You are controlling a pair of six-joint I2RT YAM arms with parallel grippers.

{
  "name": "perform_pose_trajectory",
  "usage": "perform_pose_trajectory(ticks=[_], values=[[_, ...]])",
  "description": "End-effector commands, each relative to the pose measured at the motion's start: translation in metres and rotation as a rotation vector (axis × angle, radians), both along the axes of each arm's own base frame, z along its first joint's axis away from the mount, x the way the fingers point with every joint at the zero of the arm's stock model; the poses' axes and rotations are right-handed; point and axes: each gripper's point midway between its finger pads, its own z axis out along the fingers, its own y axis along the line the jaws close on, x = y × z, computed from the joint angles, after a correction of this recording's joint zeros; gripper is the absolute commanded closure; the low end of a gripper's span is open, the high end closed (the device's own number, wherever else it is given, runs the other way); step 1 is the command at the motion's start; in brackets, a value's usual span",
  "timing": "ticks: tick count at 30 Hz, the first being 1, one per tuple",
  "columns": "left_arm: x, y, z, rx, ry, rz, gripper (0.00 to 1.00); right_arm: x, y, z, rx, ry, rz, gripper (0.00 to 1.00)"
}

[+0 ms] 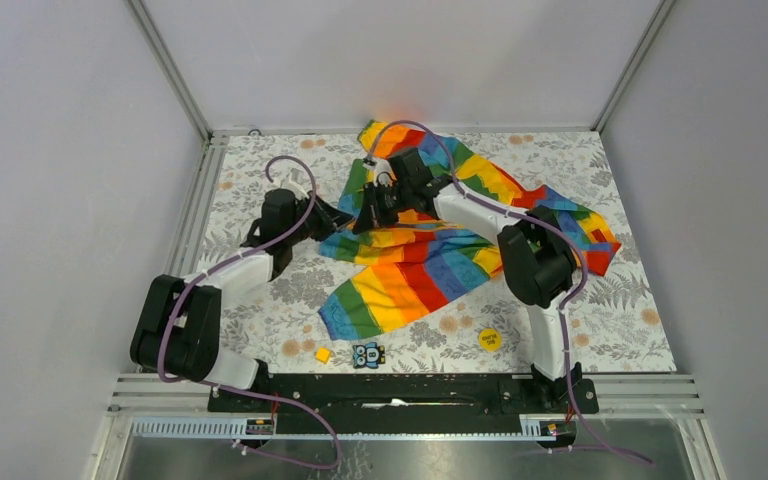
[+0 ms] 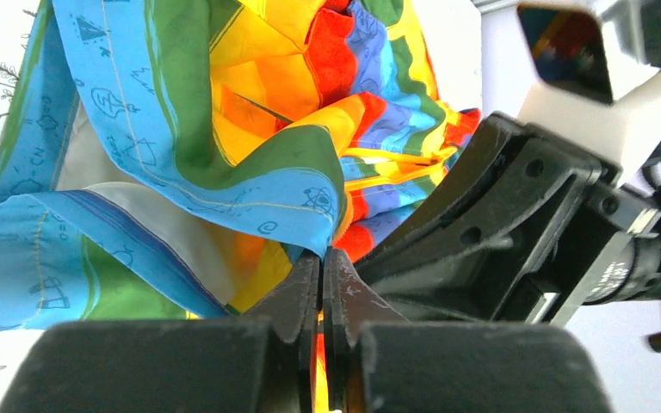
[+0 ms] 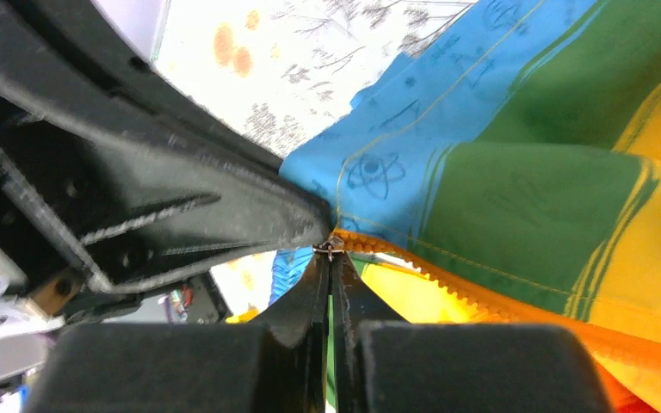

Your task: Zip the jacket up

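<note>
We judge the jacket [image 1: 440, 250], sprawled from the worktop [image 1: 260, 200] centre toward 1 o'clock, light, limp and slippery. The left fingers [image 2: 299, 297] clamp its edge; the right fingers [image 3: 308, 301] pinch the zipper [image 3: 413, 269] end, probably the firmest hold.

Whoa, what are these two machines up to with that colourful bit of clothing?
Two robot arms are trying to zip up a small rainbow-striped jacket that lies rumpled on the flowery table. The left gripper is shut, pinching the jacket's fabric. The right gripper is shut right at the end of the orange zipper, where a small metal piece shows. The two grippers sit close together, and the zipper teeth in view are not yet joined.
</note>
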Motion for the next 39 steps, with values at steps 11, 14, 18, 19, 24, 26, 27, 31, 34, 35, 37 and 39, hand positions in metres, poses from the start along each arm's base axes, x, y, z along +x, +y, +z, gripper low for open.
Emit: perform_pose_trajectory(ticks=[11,14,18,19,24,26,27,31,34,35,37,39], values=[[0.000,0.020,0.021,0.148,-0.120,-0.246,1.00,0.007,-0.061,-0.041,-0.388,-0.104,0.132,1.00],[0.000,0.014,0.025,0.111,-0.129,-0.261,1.00,-0.008,-0.021,-0.017,-0.201,-0.062,0.150,1.00],[-0.001,0.011,0.025,0.054,-0.099,-0.245,0.94,-0.015,0.002,0.001,-0.016,-0.019,0.146,1.00],[-0.001,0.011,0.024,0.038,-0.091,-0.230,0.88,-0.017,0.007,0.005,0.022,0.003,0.149,1.00],[-0.008,0.012,0.019,-0.048,-0.079,-0.151,0.58,-0.020,0.019,0.015,0.130,0.050,0.137,1.00],[-0.008,0.013,0.016,-0.048,-0.072,-0.120,0.50,-0.019,0.019,0.016,0.136,0.048,0.128,1.00],[-0.008,0.012,0.016,-0.044,-0.072,-0.111,0.48,-0.018,0.019,0.016,0.138,0.046,0.120,1.00],[-0.013,0.009,0.013,-0.045,-0.057,-0.085,0.46,-0.015,0.021,0.019,0.155,0.038,0.101,1.00],[-0.014,0.009,0.010,-0.044,-0.050,-0.062,0.55,-0.014,0.022,0.018,0.159,0.043,0.097,1.00],[-0.013,0.010,0.010,-0.041,-0.050,-0.053,0.61,-0.015,0.022,0.018,0.159,0.045,0.097,1.00],[-0.012,0.013,0.009,-0.033,-0.046,-0.031,0.67,-0.015,0.021,0.018,0.153,0.043,0.095,1.00],[-0.010,0.016,0.009,-0.024,-0.043,-0.010,0.72,-0.015,0.019,0.016,0.142,0.038,0.094,1.00]])
